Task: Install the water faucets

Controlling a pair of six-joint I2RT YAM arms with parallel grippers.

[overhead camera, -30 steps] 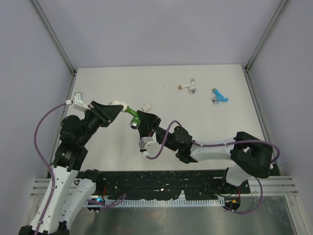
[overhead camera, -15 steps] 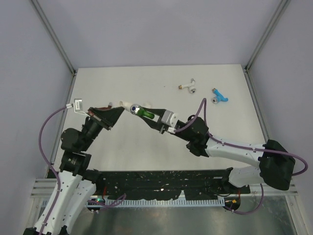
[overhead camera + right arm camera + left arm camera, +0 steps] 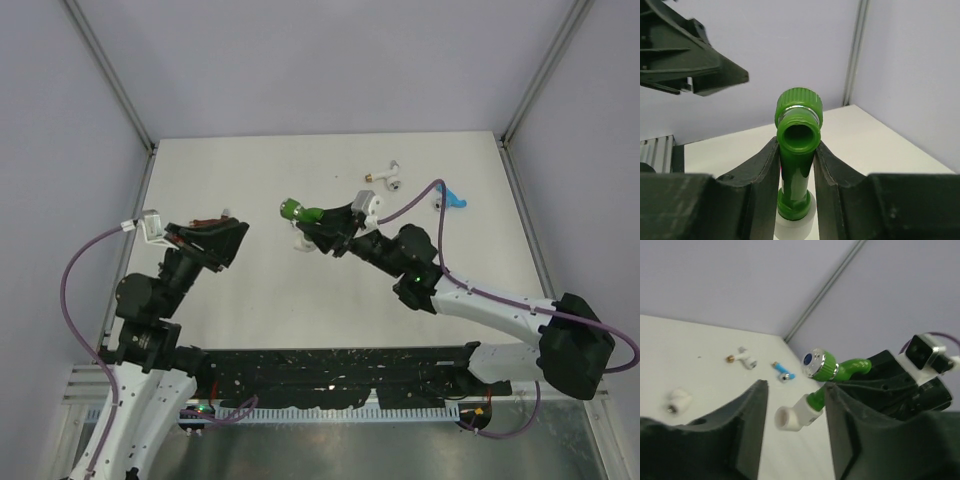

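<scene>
No words, numbers or brand marks that we can read in any view, the green faucet (image 3: 840, 371) shows only a small blue dot on its silvery cap, too blurred for us to make out lettering.

The green faucet (image 3: 837, 371) has a silvery ring round a blue-centred cap (the fitting (image 3: 792, 416) on its end is plain white). On the off-white table (image 3: 250, 170) are a blue faucet (image 3: 452, 197) and a white faucet (image 3: 385, 177).
</scene>
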